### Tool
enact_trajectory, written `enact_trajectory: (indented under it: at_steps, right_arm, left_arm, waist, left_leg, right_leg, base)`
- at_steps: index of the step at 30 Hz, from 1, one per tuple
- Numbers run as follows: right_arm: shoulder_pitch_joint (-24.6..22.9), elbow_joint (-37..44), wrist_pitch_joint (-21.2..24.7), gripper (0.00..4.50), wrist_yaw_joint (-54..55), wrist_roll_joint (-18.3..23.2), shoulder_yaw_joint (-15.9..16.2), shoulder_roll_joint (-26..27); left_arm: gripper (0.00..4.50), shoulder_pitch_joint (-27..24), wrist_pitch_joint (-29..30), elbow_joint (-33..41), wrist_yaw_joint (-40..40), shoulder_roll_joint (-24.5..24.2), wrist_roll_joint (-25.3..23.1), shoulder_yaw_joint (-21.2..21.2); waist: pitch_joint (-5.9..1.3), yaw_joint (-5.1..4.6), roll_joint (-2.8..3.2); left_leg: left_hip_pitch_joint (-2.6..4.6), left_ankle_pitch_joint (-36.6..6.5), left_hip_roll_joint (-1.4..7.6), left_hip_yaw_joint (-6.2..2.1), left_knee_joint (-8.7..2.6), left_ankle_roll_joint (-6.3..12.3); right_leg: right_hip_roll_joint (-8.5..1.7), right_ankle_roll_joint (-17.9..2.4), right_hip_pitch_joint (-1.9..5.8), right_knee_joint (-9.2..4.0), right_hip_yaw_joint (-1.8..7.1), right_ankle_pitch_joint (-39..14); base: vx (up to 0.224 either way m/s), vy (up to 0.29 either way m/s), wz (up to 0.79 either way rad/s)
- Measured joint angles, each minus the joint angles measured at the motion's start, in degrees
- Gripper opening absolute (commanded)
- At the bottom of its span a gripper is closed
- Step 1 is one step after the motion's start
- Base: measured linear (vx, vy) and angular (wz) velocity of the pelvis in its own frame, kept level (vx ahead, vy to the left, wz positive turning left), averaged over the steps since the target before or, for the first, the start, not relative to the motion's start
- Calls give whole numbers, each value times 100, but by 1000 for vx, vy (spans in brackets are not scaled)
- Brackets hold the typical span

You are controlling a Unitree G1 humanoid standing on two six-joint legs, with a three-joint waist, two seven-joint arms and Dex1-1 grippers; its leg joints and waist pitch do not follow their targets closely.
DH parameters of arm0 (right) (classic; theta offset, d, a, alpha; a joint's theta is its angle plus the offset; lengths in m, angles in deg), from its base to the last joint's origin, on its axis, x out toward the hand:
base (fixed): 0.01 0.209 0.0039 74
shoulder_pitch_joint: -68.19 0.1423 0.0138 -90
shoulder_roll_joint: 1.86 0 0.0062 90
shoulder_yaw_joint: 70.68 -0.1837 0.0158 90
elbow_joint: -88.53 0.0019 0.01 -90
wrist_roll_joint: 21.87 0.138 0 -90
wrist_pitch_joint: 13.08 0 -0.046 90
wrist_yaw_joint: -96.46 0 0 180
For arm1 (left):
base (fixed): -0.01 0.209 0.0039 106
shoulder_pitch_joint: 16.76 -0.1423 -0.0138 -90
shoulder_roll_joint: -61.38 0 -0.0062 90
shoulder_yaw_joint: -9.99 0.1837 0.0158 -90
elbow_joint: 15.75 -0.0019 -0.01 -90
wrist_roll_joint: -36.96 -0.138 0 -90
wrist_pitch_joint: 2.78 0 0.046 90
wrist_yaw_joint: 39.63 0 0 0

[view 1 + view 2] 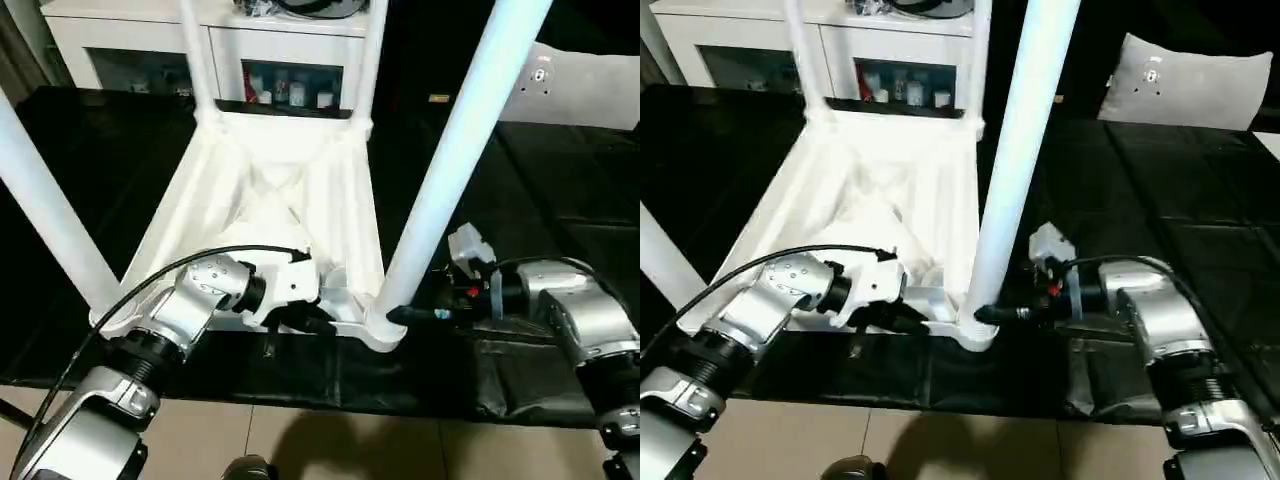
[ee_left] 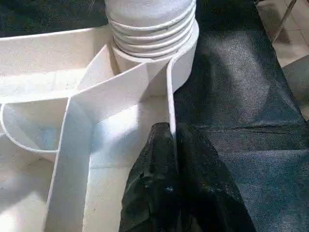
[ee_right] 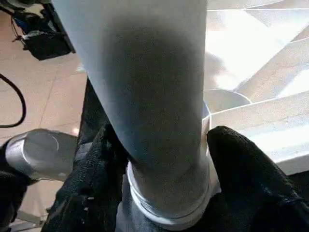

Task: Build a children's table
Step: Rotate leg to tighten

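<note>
Lying upside down on the black-covered work table (image 1: 560, 200), the children's table (image 1: 270, 190): left gripper (image 2: 169, 145) pinching its rim, right gripper (image 3: 164, 159) clasping a leg's (image 1: 470, 130) base. Probably handling light, stiff, slippery; best gripped low.

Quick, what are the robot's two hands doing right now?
Left gripper: shut, pinching the table's rim.
Right gripper: fingers around the near-right leg at its base.

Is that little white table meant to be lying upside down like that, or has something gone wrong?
Nothing looks wrong. The children's table lies top down on the black-covered work table with its four legs pointing up, as you'd expect during assembly. The left gripper pinches its rim; the right gripper straddles the near right leg at its socket.
</note>
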Motion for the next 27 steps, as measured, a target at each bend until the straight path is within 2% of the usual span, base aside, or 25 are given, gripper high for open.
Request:
enact_trajectory:
  at_steps: [1, 4, 7, 11, 13, 16, 17, 18, 21, 24, 26, 27]
  right_arm:
    - [-1, 1, 18, 249, -29, 11, 13, 0]
    - [-4, 11, 130, 213, -35, 59, 13, -2]
    - [-49, 53, 285, 206, -20, 151, -4, 4]
    - [-236, 362, 636, 199, 407, 185, -162, 189]
    - [-239, 428, 798, 198, 1029, 115, -293, 424]
    - [-156, 426, 973, 198, 2058, -87, -480, 847]
    - [-32, 353, 1059, 198, 2525, -198, -523, 985]
    - [4, 345, 1136, 198, 2735, -218, -556, 1033]
    - [375, 131, 1536, 197, 4145, -454, -858, 1641]
    - [410, 89, 1469, 197, 4826, -485, -991, 1900]
    - [394, 29, 1262, 265, 5040, -509, -1077, 2008]
    - [379, 30, 1232, 265, 5038, -497, -1091, 2012]
  left_arm:
    - [0, 3, -7, -3, -10, -2, 0, 0]
    - [0, 3, -14, -3, -20, -6, 3, -1]
    - [0, 1, 53, -2, -48, -10, 50, -7]
    - [0, -18, 613, 93, 59, 105, 117, -147]
    - [0, -12, 1010, 96, 395, 217, 54, -282]
    - [0, 34, 1447, 87, 941, 414, -87, -429]
    - [0, 110, 1613, 37, 1238, 538, -150, -448]
    - [0, 121, 1689, 34, 1369, 603, -162, -454]
    - [0, 347, 2229, -156, 2245, 1023, -374, -580]
    - [0, 383, 2526, -165, 2668, 1297, -398, -706]
    - [0, 401, 2642, -166, 2875, 1461, -405, -767]
    - [0, 401, 2642, -162, 2883, 1482, -404, -770]
  waist:
    - [0, 1, 0]
    - [0, 3, 0]
    - [0, 10, 0]
    - [0, -8, 0]
    - [0, -67, 0]
    - [3, -219, -5]
    - [10, -311, -16]
    - [11, -345, -19]
    - [10, -495, -29]
    - [10, -537, -30]
    - [10, -536, -30]
    - [10, -530, -30]
  left_leg:
    - [-1, 0, 0, 0, 0, 1]
    - [-2, -1, 1, 0, 0, 1]
    - [-3, 0, 1, 0, 0, 2]
    - [3, 1, 1, 0, 2, -1]
    - [13, -1, 1, 0, 2, -24]
    - [35, 10, 0, 1, 0, -38]
    - [33, 14, 1, 1, -2, -44]
    - [35, 14, 1, 1, -2, -44]
    - [37, 22, 2, 2, -6, -57]
    - [35, 22, 5, 1, -19, -57]
    - [23, 20, 5, 1, -31, -55]
    - [20, 20, 5, 1, -37, -54]
  right_leg:
    - [0, 0, -1, 0, 0, 0]
    - [0, 0, -2, 0, -3, 0]
    - [0, 0, -2, 0, -3, 0]
    - [0, -2, -1, 7, -2, 1]
    - [0, -10, 0, 19, 0, 6]
    - [-1, -18, 1, 28, 9, 18]
    - [-1, -14, -6, 22, 7, 30]
    - [-1, -13, -6, 20, 7, 32]
    - [1, -13, -17, 16, 10, 60]
    - [6, -11, -17, -1, 8, 63]
    - [8, -11, -20, -21, 6, 64]
    - [9, -11, -20, -29, 4, 64]
  base:
    - [0, 0, 0]
    - [0, 0, 0]
    - [0, 0, 0]
    - [0, 0, 0]
    - [0, 0, 0]
    - [0, 0, 0]
    - [0, 0, 0]
    - [0, 0, 0]
    - [0, 0, 0]
    - [0, 0, 0]
    - [0, 0, 0]
    - [0, 0, 0]
